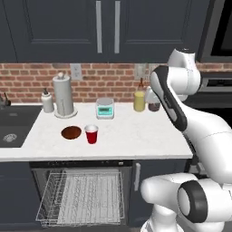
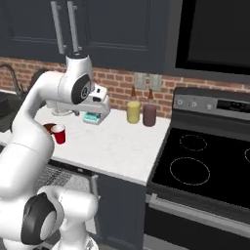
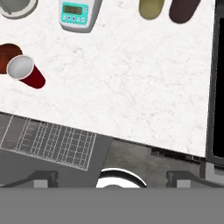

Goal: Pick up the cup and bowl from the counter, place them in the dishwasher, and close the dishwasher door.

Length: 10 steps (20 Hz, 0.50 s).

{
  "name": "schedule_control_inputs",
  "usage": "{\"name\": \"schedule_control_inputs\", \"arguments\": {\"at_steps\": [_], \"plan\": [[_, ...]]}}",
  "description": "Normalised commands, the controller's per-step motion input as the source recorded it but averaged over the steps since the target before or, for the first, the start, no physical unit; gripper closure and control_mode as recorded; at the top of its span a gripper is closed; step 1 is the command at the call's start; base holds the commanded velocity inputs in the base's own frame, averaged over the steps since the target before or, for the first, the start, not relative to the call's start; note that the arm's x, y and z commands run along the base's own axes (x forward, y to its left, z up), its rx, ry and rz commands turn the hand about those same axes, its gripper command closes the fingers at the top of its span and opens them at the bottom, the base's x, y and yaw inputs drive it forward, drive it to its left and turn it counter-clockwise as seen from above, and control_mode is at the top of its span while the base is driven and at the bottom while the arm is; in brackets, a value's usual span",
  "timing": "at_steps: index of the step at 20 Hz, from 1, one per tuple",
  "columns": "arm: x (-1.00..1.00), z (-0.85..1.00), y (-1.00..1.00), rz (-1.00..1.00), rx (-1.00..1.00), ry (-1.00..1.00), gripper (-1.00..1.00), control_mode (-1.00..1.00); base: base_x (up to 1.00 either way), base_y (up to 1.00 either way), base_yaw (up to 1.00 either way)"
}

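Tool (image 3: 113, 178) wide open, empty, high above counter (image 3: 131, 87).

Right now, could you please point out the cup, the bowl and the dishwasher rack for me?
cup (image 1: 91, 135), left base view, on its red side wall.
bowl (image 1: 71, 132), left base view, on its dark inside.
dishwasher rack (image 1: 86, 197), left base view, on its wire floor.

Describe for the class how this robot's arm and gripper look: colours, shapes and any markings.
The arm is built of glossy white, rounded, tube-like segments joined by dark grey to black round joints. Its boxy white gripper has two small dark finger tips. No cables can be seen, but a small printed marking shows on the dark wrist joint.
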Motion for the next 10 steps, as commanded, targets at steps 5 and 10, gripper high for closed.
{"name": "schedule_control_inputs", "arguments": {"at_steps": [5,10], "plan": [[0.0,0.0,0.0,0.0,0.0,0.0,-1.0,1.0,0.0,-0.12,0.66],[0.0,0.0,0.0,0.0,0.0,0.0,-1.0,1.0,0.0,-0.17,0.66]]}}
